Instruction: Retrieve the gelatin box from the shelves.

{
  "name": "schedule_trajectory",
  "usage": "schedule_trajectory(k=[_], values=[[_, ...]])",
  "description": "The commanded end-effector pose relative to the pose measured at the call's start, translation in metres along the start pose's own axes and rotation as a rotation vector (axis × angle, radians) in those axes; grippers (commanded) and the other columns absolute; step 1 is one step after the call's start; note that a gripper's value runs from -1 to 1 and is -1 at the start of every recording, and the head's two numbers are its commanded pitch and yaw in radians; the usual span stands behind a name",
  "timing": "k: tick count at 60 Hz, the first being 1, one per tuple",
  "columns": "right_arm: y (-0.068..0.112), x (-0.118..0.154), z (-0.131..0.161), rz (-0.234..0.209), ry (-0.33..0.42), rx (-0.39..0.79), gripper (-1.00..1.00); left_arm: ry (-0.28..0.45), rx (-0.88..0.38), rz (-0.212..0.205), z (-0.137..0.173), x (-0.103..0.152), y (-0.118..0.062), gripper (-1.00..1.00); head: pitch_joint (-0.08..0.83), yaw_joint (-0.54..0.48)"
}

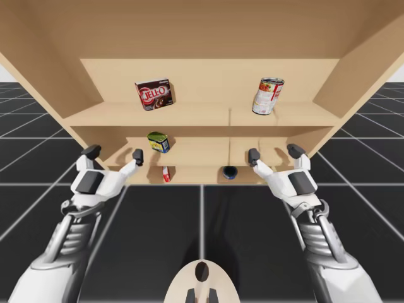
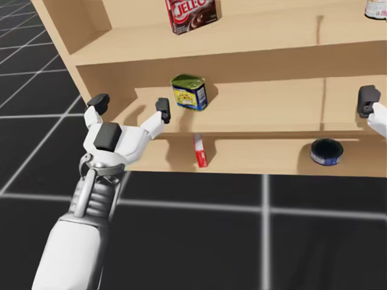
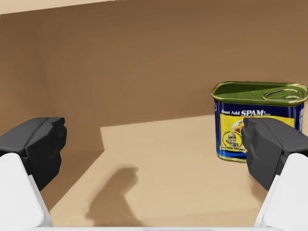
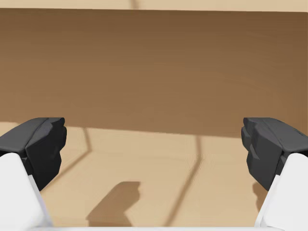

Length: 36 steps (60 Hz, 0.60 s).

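At the front edge of the middle shelf (image 1: 202, 151), my left gripper (image 1: 115, 153) and my right gripper (image 1: 274, 153) both hung with fingers spread wide and nothing between them. Ahead of the left gripper, open board ran back to the rear wall of the shelves (image 1: 208, 72). The side wall stood close on its outer side, and a blue rectangular tin (image 3: 260, 103) with a green lid stood just beyond its inner finger. Ahead of the right gripper lay open board up to the rear wall.

One level up, on the left half of the upper shelf (image 1: 189, 117), stood the gelatin box (image 1: 154, 94). It was a dark red carton, upright, broad face to the front and slightly askew, with open board on both sides. A red-and-white can (image 1: 267, 96) stood on the right half, well apart from it. On the bottom shelf (image 2: 260, 158) were a small red box (image 1: 166, 174) and a dark round can (image 1: 229, 172).
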Motion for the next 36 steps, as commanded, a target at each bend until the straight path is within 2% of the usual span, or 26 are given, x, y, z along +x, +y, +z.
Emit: schedule_trajectory(k=[1,2,6,8,12,17,21,24,26,28,31,33,36], values=[[0.001,-0.002,0.0,-0.008,0.007,-0.002,-1.0,0.06,-0.022,0.067,0.015,0.022,-0.005,-1.0,0.599,0.25],[0.0,-0.002,-0.001,-0.008,0.007,-0.003,-1.0,0.089,-0.025,0.077,0.023,0.031,-0.007,-1.0,0.6,0.25],[0.0,-0.001,-0.001,-0.009,0.007,-0.005,-1.0,0.113,-0.058,0.106,0.037,0.044,-0.011,-1.0,0.6,0.26],[0.0,-0.001,0.0,-0.009,0.008,-0.006,-1.0,0.129,-0.079,0.104,0.048,0.051,-0.017,-1.0,0.601,0.27],[0.0,-0.002,0.0,-0.012,0.008,-0.005,-1.0,0.172,-0.127,0.124,0.062,0.057,-0.027,-1.0,0.599,0.27],[0.0,-0.002,0.0,-0.014,0.01,-0.005,-1.0,0.215,-0.165,0.125,0.076,0.057,-0.039,-1.0,0.596,0.28],[0.0,-0.002,0.0,-0.015,0.011,-0.003,-1.0,0.237,-0.189,0.122,0.085,0.053,-0.048,-1.0,0.596,0.28],[0.0,-0.002,0.0,-0.015,0.01,-0.003,-1.0,0.257,-0.211,0.15,0.091,0.049,-0.054,-1.0,0.595,0.28],[-0.001,-0.002,0.0,-0.015,0.009,-0.005,-1.0,0.256,-0.213,0.134,0.094,0.045,-0.057,-1.0,0.596,0.28],[-0.002,-0.001,0.0,-0.017,0.007,-0.007,-1.0,0.255,-0.21,0.144,0.095,0.041,-0.06,-1.0,0.596,0.28],[-0.003,0.0,0.0,-0.018,0.005,-0.009,-1.0,0.264,-0.212,0.122,0.096,0.032,-0.064,-1.0,0.598,0.28],[-0.004,0.0,0.0,-0.017,0.004,-0.01,-1.0,0.284,-0.212,0.149,0.095,0.025,-0.067,-1.0,0.598,0.27],[-0.004,0.0,0.0,-0.016,0.003,-0.011,-1.0,0.299,-0.215,0.138,0.094,0.016,-0.071,-1.0,0.599,0.27]])
